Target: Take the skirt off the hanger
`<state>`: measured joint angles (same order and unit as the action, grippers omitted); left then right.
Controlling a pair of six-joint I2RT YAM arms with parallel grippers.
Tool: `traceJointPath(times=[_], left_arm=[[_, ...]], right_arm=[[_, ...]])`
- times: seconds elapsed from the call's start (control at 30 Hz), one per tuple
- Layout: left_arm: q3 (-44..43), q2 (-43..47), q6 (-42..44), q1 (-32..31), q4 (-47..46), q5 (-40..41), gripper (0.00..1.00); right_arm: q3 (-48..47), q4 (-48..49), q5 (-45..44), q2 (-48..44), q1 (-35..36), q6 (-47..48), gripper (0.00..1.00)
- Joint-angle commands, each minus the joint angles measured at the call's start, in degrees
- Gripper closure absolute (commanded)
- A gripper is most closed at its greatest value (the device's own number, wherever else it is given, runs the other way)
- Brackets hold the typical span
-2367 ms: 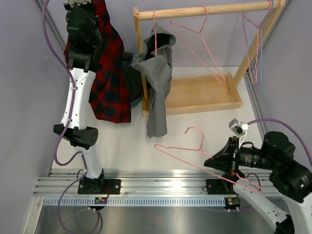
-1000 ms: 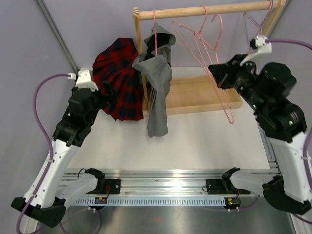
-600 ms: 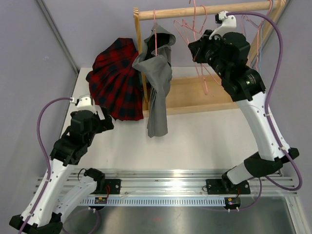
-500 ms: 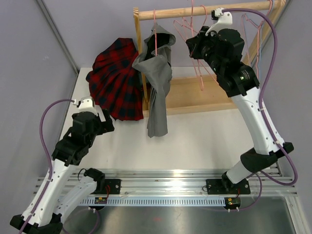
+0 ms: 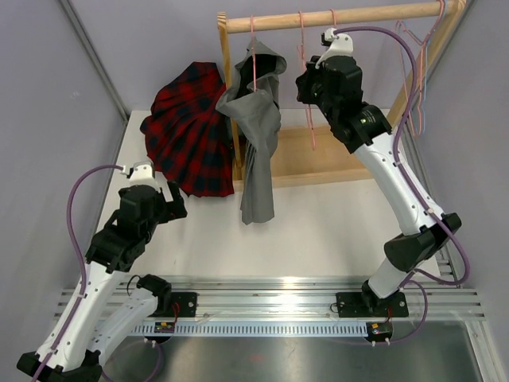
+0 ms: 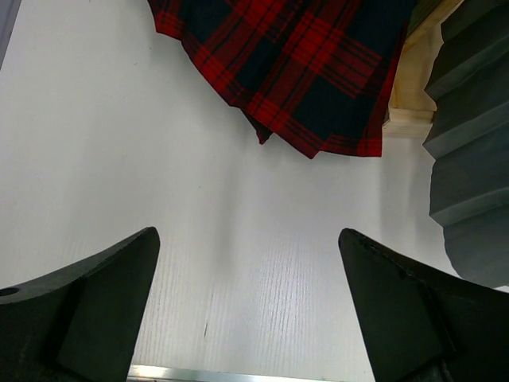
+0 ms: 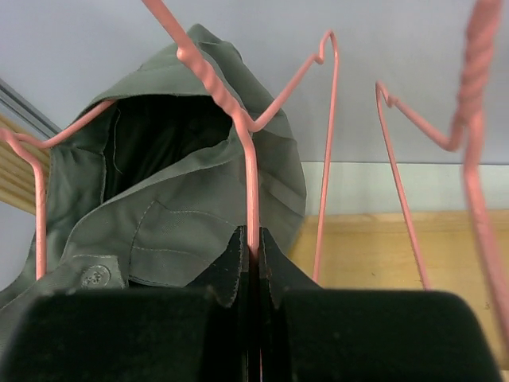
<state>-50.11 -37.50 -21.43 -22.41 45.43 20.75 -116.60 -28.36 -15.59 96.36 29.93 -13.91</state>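
Two pincers show opposite states. The right pincer (image 7: 253, 256) is clenched on the thin pink wire of the hanger (image 7: 251, 191), its dark fingers pressed together with the wire rising straight up from between them. Seen from above, this arm reaches high toward the wooden rail (image 5: 374, 13) at the back of the worktop (image 5: 334, 223), and the gripped wire runs from the rail down past the pincer, with its lower end hanging over the wooden rack base (image 5: 338, 155). No cloth is on this hanger. Just beside it, toward the left, a grey-green garment (image 5: 256, 135) hangs from a pink wire of its own on the same rail, its lower edge draped down in front of the rack base. More wire hangers (image 5: 417, 76), pink and light blue, hang near the right end of the rail. The left pincer (image 6: 248, 274) is released, its two dark fingers spread wide over bare worktop and touching nothing. Ahead of it lies the skirt (image 5: 187, 139), a red and dark tartan fan of pleats spread on the worktop left of the rack, off any hanger, with its right edge touching the corner of the rack base and the grey-green garment hanging just beside it.
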Motion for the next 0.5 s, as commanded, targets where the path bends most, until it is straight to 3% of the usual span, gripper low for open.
traceJointPath(times=[0.0, 0.07, 0.13, 0.2, 0.23, 0.27, 0.33, 0.47], left_arm=[[0.1, 0.6, 0.2, -0.3, -2.0, -1.7, 0.01], [0.2, 0.5, 0.2, -0.3, -2.0, -2.0, 0.01], [0.2, 0.3, 0.2, -0.4, -2.0, -2.1, 0.01], [0.3, 0.2, 0.2, -0.4, -2.0, -2.2, 0.01], [0.3, 0.2, 0.3, -0.3, -2.0, -2.3, 0.01], [0.2, 0.2, 0.2, -0.3, -2.0, -2.4, 0.01], [0.4, 0.1, 0.3, -0.4, -2.2, -2.5, 0.01], [0.3, -0.1, 0.3, -0.5, -2.2, -2.6, 0.01]], right_arm=[[4.8, 3.0, -3.1, -5.7, -0.1, -0.8, 1.00], [8.0, 3.1, -4.4, -8.7, -0.1, -1.0, 1.00], [9.7, 3.2, -5.8, -11.6, -0.1, -1.0, 0.88], [10.9, 2.7, -6.2, -13.6, -0.1, -0.8, 0.51], [11.0, 2.5, -5.5, -15.2, -0.1, -0.5, 0.24], [10.8, 2.5, -5.0, -15.8, -0.1, -0.4, 0.14], [8.9, 2.1, -2.0, -17.1, -0.1, -0.5, 0.05], [2.4, 0.6, 8.5, -14.5, -0.1, -0.6, 0.04]])
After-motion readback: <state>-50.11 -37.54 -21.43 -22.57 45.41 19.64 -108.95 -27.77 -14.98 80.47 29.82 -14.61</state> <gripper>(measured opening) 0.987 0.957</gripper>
